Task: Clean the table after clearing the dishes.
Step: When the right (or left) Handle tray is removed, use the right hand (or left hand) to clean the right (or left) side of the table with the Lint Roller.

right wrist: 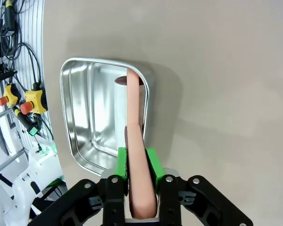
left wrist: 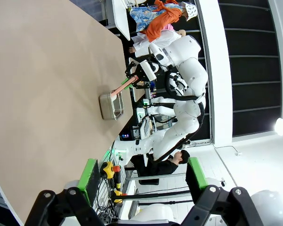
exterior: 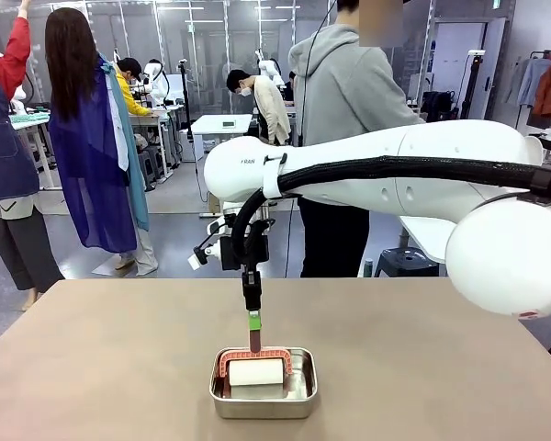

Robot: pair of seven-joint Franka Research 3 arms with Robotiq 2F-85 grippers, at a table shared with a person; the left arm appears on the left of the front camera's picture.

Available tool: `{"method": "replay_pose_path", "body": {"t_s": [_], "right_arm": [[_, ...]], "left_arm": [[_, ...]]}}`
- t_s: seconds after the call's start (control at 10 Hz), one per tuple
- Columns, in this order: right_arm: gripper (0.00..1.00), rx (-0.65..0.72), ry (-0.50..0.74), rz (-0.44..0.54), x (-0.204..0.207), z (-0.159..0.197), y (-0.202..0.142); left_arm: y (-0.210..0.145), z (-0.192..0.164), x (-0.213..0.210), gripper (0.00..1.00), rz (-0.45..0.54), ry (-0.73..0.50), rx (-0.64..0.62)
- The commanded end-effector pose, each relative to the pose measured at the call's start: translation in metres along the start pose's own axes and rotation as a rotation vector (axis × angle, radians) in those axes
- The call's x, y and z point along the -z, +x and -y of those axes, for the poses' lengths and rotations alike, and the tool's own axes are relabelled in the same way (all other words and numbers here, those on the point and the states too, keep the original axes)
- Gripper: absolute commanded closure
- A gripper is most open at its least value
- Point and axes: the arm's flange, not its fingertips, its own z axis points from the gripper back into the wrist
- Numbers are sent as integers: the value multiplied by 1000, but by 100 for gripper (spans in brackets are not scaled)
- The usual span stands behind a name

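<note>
1. The table, a matte taupe-brown top with a rounded edge, fills the lower half of the front view. It runs from the robot's side across to the person at the far side.
2. Nearest the robot's edge, close to the middle of the table, sits a small rectangular steel pan with rounded corners and a shiny rim.
3. A roller lies in the pan. Its white roll lies crosswise under a salmon-pink arched frame, and a handle of the same colour rises nearly upright out of the pan.
4. The right gripper hangs straight down over the pan, its jaws pinching that handle. In the right wrist view the two green pads press on either side of the handle, which runs on past the pan's rim into the steel basin.
5. The right arm, white with a black cable hose along it, reaches in from the picture's right and crosses the middle of the table above the pan.
6. The left gripper appears in its own wrist view with its jaws spread wide and nothing between the green pads. It is well apart from the pan, which shows small and farther off on the table.
7. Beyond the far edge stands a person in a grey hoodie and dark trousers, just behind the right arm.
8. Farther back are a smaller white table, glass partitions and other people at work.
</note>
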Motion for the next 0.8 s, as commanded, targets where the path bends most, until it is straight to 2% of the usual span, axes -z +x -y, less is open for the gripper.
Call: {"method": "replay_pose_path", "body": {"t_s": [0.0,0.3,0.4,0.5,0.7], "right_arm": [[100,20,-15,28,-8,-21,-6],[100,219,24,87,-47,-106,-50],[100,412,89,138,-59,-132,-81],[100,588,107,199,-63,-143,-119],[100,891,187,444,-57,-153,-187]], "left_arm": [[-8,2,1,7,-3,12,8],[-8,2,1,7,-3,12,8],[-8,2,1,7,-3,12,8],[-8,2,1,7,-3,12,8],[-8,2,1,7,-3,12,8]]}}
